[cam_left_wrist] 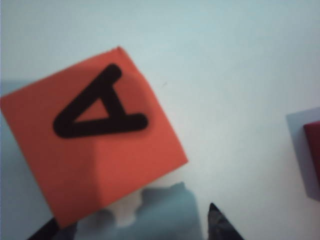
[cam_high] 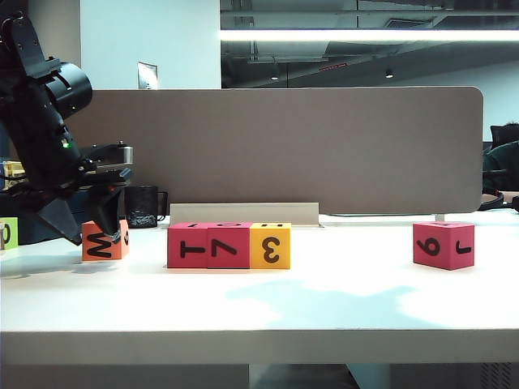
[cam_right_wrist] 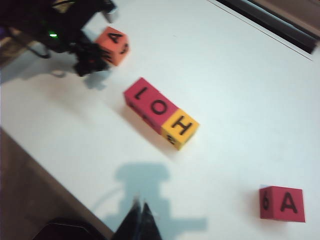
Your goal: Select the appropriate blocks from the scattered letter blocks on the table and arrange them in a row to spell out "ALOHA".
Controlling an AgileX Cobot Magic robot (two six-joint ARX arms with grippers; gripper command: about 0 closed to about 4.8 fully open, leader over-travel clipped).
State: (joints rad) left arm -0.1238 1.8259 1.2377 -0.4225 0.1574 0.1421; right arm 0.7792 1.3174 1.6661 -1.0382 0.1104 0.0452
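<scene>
Exterior view, left edge of frame: left gripper (cam_high: 105,223) low over the table (cam_high: 259,312), fingers pointing down at the orange block (cam_high: 105,241), which sits on the tabletop at left, well apart from the row. Left wrist view: orange block (cam_left_wrist: 92,142) fills the left-centre of frame, black "A" on its top face, cube turned at an angle; two dark fingertips (cam_left_wrist: 220,225) only just visible at the lower edge, spread apart, block not between them and not gripped. Centre-left of the exterior view: three blocks touching in a row, namely crimson block (cam_high: 187,245), second crimson block (cam_high: 229,245), yellow block (cam_high: 270,245), front faces reading "T" on its side, "7", "3". Right wrist view gives the top faces of the same row as "L" on its side, "O", "H", the yellow block (cam_right_wrist: 180,128) at the end nearer frame centre. Lone crimson block (cam_high: 443,244) at the right of the exterior view, well apart from the row; in the right wrist view it sits lower right with "A" on top (cam_right_wrist: 282,203). Right gripper (cam_right_wrist: 141,220) at the bottom centre of its own wrist view, fingers pressed together, holding nothing, raised above bare table with shadow beneath. Grey-brown divider panel (cam_high: 324,146) behind the row; black mug (cam_high: 143,206) near the orange block.
</scene>
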